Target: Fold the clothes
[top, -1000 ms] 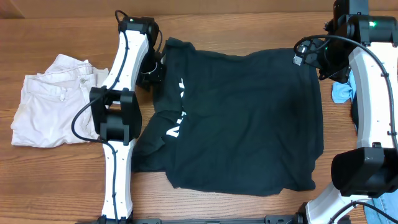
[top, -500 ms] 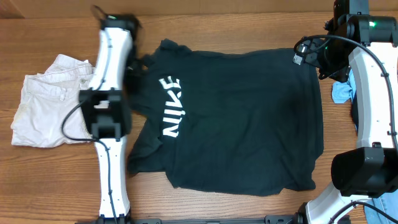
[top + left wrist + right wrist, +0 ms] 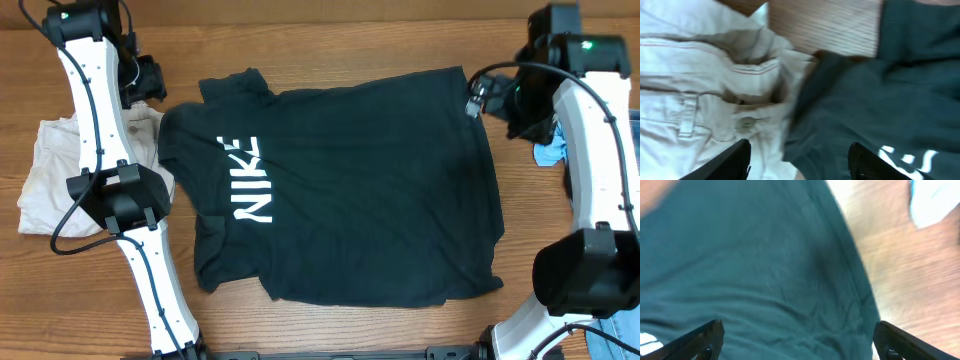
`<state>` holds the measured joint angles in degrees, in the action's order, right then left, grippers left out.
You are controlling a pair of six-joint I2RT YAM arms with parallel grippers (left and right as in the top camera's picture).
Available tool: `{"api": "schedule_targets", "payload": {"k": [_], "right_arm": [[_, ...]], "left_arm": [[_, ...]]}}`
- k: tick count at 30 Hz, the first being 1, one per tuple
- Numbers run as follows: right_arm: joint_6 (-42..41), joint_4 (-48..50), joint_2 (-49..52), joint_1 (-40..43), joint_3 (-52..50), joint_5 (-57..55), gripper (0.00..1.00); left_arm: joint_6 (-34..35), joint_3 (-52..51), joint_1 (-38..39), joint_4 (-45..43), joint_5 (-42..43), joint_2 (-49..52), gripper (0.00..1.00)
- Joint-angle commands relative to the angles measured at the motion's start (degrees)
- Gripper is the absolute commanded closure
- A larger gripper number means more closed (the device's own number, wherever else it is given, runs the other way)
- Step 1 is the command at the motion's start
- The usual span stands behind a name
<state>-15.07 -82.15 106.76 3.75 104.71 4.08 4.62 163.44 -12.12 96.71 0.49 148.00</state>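
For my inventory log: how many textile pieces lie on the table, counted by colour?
Dark navy-black: 1, the T-shirt
Cream-white: 1, the shorts
Light blue: 1, the cloth, partly hidden by the right arm
Total: 3

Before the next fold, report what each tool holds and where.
Nothing is held: the left tool is part open above the edge of the shorts and the right tool is open above the T-shirt's right edge.

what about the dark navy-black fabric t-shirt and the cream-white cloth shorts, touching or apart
Touching. Left wrist view: the dark T-shirt overlaps the cream-white shorts at its sleeve edge, no wood between.
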Motion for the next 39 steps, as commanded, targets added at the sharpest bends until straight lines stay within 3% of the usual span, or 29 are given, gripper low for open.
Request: {"api": "schedule_targets", "payload": {"k": [1,5,6,7,9,12,17,20,24,28,31,39], "right_arm": [[0.15,1.16,-0.87,0.13,-8.0,2.25,0.05],[0.17,5.2,-0.87,0.24,-15.19,2.71,0.12],[0.15,8.44,-0.87,0.24,-18.53,3.32,0.44],[0.11,11.72,-0.87,0.24,-21.97,3.06,0.57],[0.11,16.22,-0.87,0.37,-25.92,1.42,0.4],[0.42,23.12,-0.87,1.11,-31.5,-2.27,0.25],[2.21,28.22,-0.85,3.48,-34.32,-2.32,0.25],[3.67,30.51,-0.74,5.77,-34.32,0.48,0.3],[6.64,33.59,-0.22,6.82,-35.17,5.66,0.34],[6.62,36.3,-0.22,6.84,-37.79,5.68,0.36],[6.56,36.89,-0.22,6.84,-38.84,5.7,0.46],[6.12,37.13,-0.22,6.82,-39.12,6.1,0.6]], "left_arm": [[-2.51,0.59,1.18,0.11,3.67,-14.51,0.32],[-2.51,-0.72,2.93,0.11,3.63,-27.19,0.26],[-2.47,-4.57,4.48,0.11,3.65,-33.57,0.25],[-2.16,-10.12,5.86,0.11,3.63,-38.8,0.24],[-1.73,-18.1,7.37,0.11,3.63,-44.57,0.23],[0.31,-33.38,8.41,0.11,3.67,-52.98,0.21],[1.84,-53.46,8.39,0.11,6.69,-59.1,0.26],[0.85,-61.33,8.39,-0.33,6.62,-59.52,0.31],[-1.2,-66.51,8.41,-2.86,8.11,-59.54,0.3],[-8.22,-66.75,8.39,-2.43,19.56,-59.8,0.3],[-14.03,-66.75,8.39,-2.78,24.55,-61.18,0.28],[-15.37,-66.75,8.39,-5.25,24.61,-66.79,0.25]]}}
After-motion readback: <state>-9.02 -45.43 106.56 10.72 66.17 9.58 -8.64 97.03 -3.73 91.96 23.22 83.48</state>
